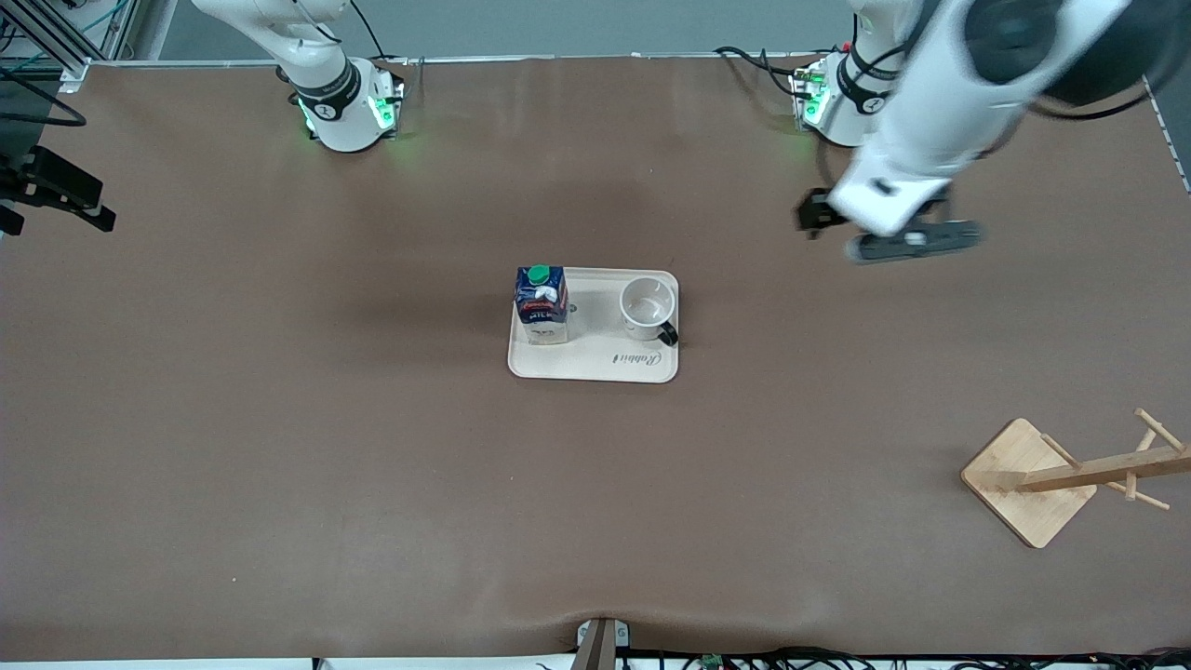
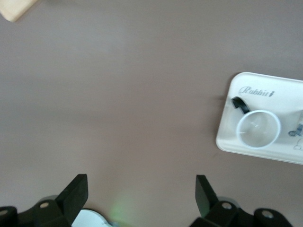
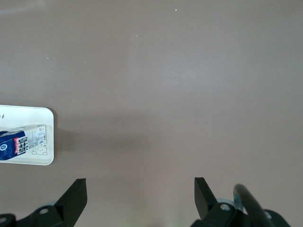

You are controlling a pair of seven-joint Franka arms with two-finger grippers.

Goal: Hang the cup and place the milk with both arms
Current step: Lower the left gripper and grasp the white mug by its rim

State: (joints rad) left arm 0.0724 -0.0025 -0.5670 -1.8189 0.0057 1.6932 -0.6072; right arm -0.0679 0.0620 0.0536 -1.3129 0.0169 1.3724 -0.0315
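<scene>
Robotics laboratory: two white arms (image 1: 930, 112) with green-lit bases are bolted along one edge of a brown-covered bench (image 1: 372, 465); loose cables (image 1: 791, 659) trail along the bench edge nearest the front camera, beside a metal frame (image 1: 56, 46).

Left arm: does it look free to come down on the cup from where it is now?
Probably yes. The left gripper hangs open over bare table toward its own end; the cup stands upright on the tray, apart from the milk, nothing between.

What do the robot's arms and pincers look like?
The two arms are white and rounded, with black rings at the joints, green lights glowing on their bases and black cables trailing beside them. The left pincer and the right pincer each have two black, wedge-shaped fingers.
</scene>
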